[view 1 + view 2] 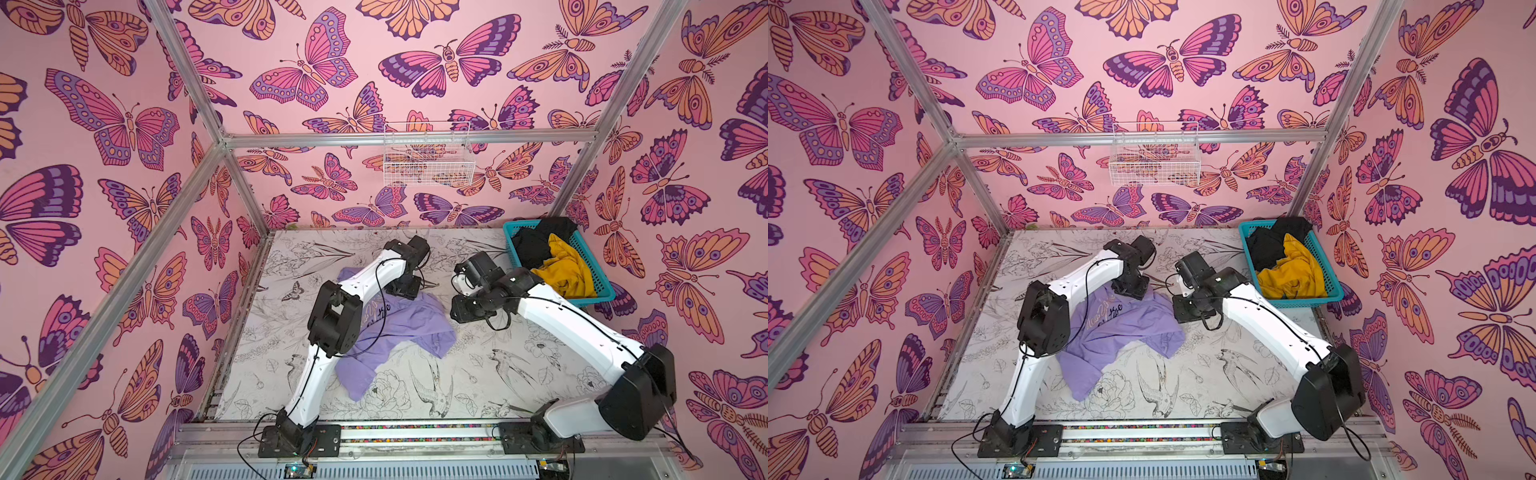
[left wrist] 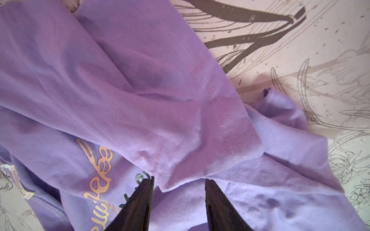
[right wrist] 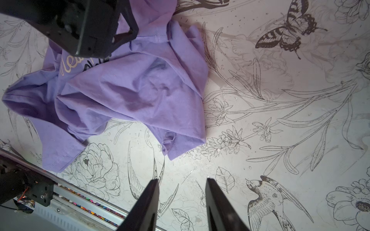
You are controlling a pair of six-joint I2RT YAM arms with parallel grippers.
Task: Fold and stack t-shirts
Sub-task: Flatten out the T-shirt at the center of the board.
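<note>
Shirts, three in all: one lavender shirt [image 1: 399, 328] crumpled mid-desk [image 1: 478, 374], one yellow shirt [image 1: 569, 270] and one black shirt [image 1: 536, 245] heaped in the single teal basket [image 1: 602, 297] at the far right corner, caught only in the top views. Two pincers, both parted and gripping nothing: left pincer [image 2: 179, 180] over lavender cloth, right pincer [image 3: 182, 180] over bare desk beside it. Left wrist view alone picks out the white neck label [image 2: 19, 178].
</note>
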